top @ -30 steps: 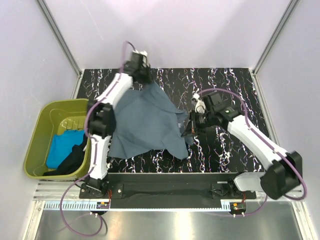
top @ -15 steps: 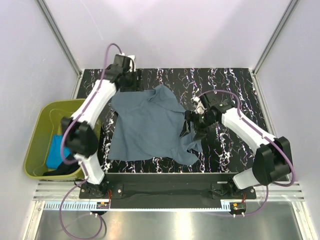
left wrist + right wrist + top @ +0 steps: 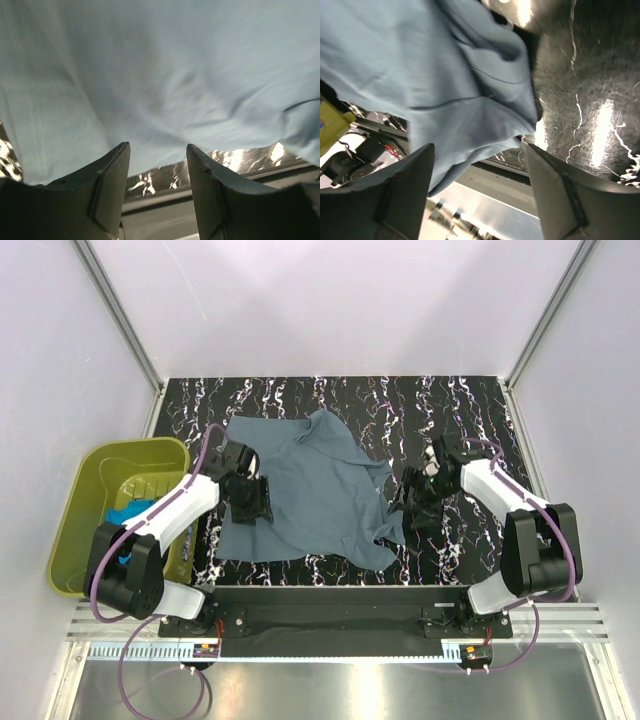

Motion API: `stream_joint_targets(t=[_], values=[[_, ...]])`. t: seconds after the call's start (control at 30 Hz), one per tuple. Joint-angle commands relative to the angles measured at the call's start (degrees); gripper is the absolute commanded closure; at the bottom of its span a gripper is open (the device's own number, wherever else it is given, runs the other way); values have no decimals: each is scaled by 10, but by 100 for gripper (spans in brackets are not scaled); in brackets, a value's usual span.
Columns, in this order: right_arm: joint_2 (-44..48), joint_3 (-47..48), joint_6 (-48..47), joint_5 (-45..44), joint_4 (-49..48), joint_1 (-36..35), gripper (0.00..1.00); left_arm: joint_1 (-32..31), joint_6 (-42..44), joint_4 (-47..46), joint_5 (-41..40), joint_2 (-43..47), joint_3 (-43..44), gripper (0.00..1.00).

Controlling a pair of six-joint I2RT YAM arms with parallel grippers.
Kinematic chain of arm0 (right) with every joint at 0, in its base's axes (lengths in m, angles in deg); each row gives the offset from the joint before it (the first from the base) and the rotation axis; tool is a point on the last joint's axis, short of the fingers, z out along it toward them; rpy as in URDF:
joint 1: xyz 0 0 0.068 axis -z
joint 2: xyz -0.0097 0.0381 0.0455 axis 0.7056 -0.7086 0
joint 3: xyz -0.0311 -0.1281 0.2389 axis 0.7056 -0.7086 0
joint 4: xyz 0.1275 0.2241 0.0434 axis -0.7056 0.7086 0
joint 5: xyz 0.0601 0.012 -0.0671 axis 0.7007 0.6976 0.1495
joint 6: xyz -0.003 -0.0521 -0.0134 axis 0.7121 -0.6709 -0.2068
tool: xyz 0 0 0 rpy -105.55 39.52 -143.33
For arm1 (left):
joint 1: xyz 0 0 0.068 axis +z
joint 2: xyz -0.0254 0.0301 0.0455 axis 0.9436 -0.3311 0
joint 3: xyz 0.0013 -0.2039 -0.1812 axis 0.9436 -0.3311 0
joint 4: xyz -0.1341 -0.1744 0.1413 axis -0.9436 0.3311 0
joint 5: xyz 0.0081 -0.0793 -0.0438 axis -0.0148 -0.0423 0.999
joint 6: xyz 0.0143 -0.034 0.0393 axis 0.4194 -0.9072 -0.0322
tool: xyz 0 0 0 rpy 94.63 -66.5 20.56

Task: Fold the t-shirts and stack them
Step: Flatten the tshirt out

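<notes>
Grey-blue t-shirt (image 3: 310, 485) is spread on the table (image 3: 450, 405), left gripper (image 3: 248, 498) above it, right gripper (image 3: 418, 502) just beside its right edge, both open, holding nothing. Turquoise t-shirt (image 3: 128, 512) in the tub (image 3: 72, 505) is mostly hidden behind the left arm (image 3: 165, 522).

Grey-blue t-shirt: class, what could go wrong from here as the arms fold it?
The grey-blue t-shirt lies rumpled, bunched beside the right gripper; folding now may set creases in. The left gripper hangs open over flat cloth, so a pinch there might drag the shirt askew.
</notes>
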Motion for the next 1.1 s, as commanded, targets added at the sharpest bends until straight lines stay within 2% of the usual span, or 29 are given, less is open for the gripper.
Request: stream_joint_targets(t=[0.0,0.2,0.3,0.53,0.67,0.7,0.8,0.93,1.07], values=[[-11,-30,20,20,-49,-2,21,9,-23,-33,21,27,-24,47],[-12,-46,9,-37,-72,-2,28,17,-8,-31,9,65,-65,46],[-33,-54,27,-31,-100,-2,40,24,-3,-27,12,58,-68,46],[-82,-54,56,-44,-153,-2,41,27,6,-29,12,35,-70,46],[-98,-47,63,-71,-168,-2,55,37,11,-33,12,23,-69,46],[-99,-43,64,-81,-171,-2,63,42,15,-33,10,19,-68,46],[-103,-26,66,-118,-166,-2,73,53,24,-33,11,13,-68,46],[-102,3,68,-224,-125,8,100,65,26,-34,12,9,-65,46],[-85,66,14,-344,-59,31,100,72,25,-40,10,3,-62,46]])
